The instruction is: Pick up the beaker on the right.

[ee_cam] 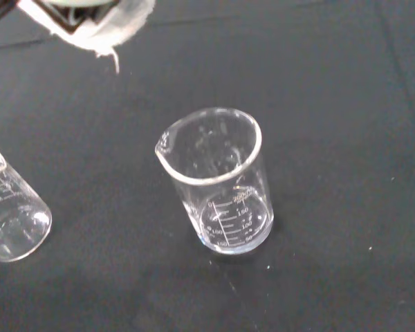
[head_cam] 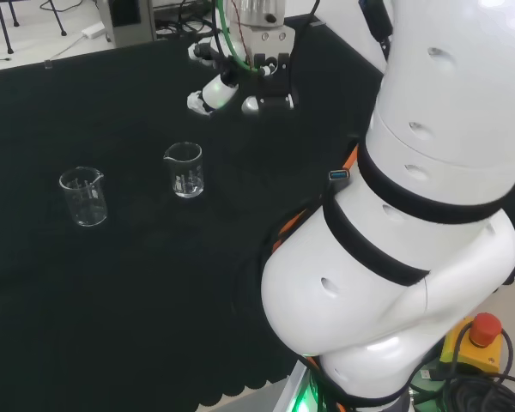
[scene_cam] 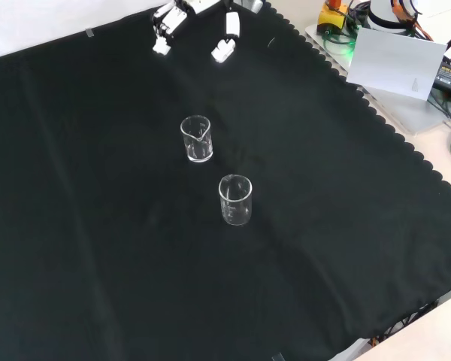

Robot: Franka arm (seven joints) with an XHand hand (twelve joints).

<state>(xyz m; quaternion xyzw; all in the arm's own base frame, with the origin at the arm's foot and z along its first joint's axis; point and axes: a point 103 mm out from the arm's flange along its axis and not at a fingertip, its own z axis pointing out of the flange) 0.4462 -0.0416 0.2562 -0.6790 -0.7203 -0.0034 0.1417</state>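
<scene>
Two clear glass beakers stand upright and empty on the black cloth (head_cam: 112,292). In the head view the right-hand beaker (head_cam: 184,170) sits just left of centre, with the other beaker (head_cam: 84,196) further left and well apart from it; in the front view the same target stands near the middle of the frame (scene_cam: 197,139), above and left of its neighbour (scene_cam: 235,200). The hand (head_cam: 240,81) hangs at the top centre of the head view, above and right of the target, fingers spread and only loosely bent, holding nothing. To do the reach well, it likely needs to come down toward the target from the side away from the other beaker, keep the fingers wide until the glass sits between fingers and thumb, and close around the wall below the rim so the spout stays free.
</scene>
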